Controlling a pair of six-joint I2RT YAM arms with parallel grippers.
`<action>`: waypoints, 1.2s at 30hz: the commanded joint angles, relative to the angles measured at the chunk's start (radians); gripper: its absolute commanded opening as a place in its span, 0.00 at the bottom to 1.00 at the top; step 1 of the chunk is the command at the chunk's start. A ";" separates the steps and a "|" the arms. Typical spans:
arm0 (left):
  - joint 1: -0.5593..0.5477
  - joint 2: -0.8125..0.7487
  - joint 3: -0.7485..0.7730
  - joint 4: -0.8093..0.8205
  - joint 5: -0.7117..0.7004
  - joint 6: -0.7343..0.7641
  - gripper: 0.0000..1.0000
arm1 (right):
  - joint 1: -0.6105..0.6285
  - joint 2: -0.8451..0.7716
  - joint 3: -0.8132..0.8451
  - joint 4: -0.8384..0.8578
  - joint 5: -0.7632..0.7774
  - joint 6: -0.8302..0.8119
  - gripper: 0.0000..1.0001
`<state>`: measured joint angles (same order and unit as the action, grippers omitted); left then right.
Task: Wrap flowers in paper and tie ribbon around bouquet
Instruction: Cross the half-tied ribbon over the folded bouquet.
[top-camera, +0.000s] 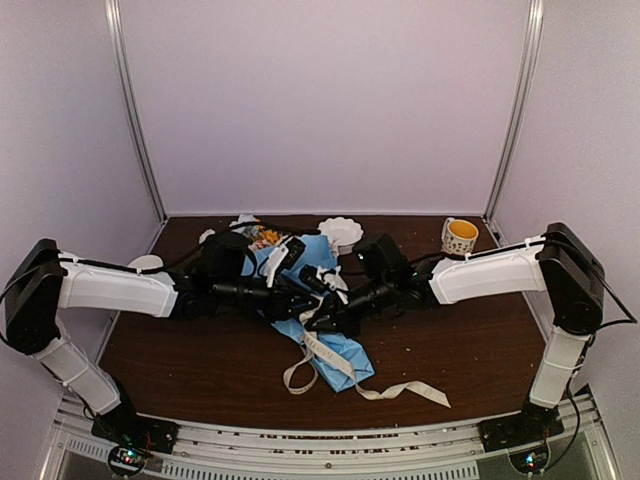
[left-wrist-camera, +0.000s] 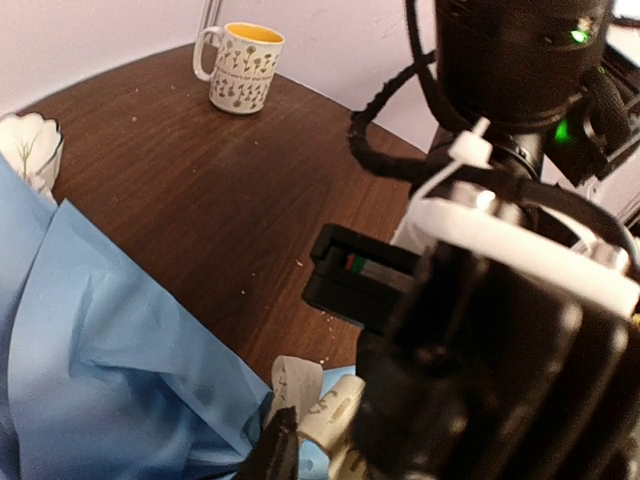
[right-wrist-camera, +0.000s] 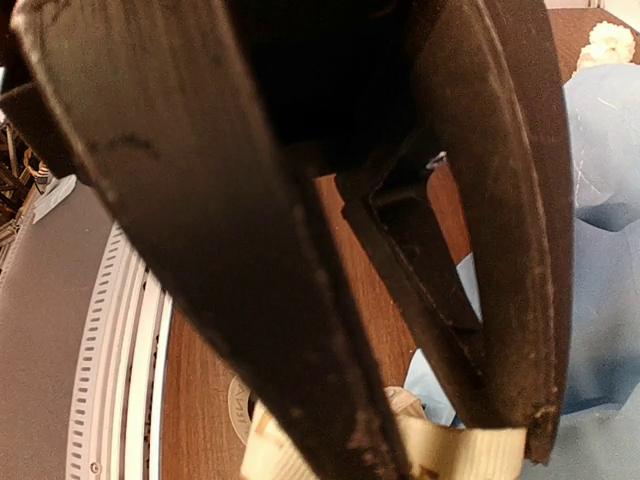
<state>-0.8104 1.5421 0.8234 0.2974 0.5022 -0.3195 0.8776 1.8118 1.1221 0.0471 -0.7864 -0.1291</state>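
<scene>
We see the flowers (top-camera: 265, 238) in paper (top-camera: 340, 355), no bow yet. Our right claw (right-wrist-camera: 465, 450) pinches the ribbon (right-wrist-camera: 300, 462); our left claw (top-camera: 310, 288) we cannot tell.

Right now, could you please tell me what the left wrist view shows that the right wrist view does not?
Only the left wrist view shows the mug and the right arm's black wrist. Only the right wrist view shows the right gripper shut on the ribbon, and a slotted metal rail. Both show the blue paper, the ribbon and the brown table.
</scene>
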 joint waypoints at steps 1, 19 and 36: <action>0.006 -0.023 0.012 0.040 0.044 0.000 0.16 | 0.000 -0.015 0.023 -0.015 -0.014 -0.015 0.00; 0.006 -0.158 -0.245 0.206 -0.238 -0.127 0.00 | -0.056 -0.090 0.006 -0.177 0.261 0.011 0.43; 0.007 -0.140 -0.275 0.268 -0.250 -0.165 0.00 | -0.027 0.056 0.183 -0.464 0.222 -0.186 0.41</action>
<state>-0.8104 1.3987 0.5552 0.4881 0.2611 -0.4709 0.8379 1.8458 1.2663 -0.3313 -0.5674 -0.2581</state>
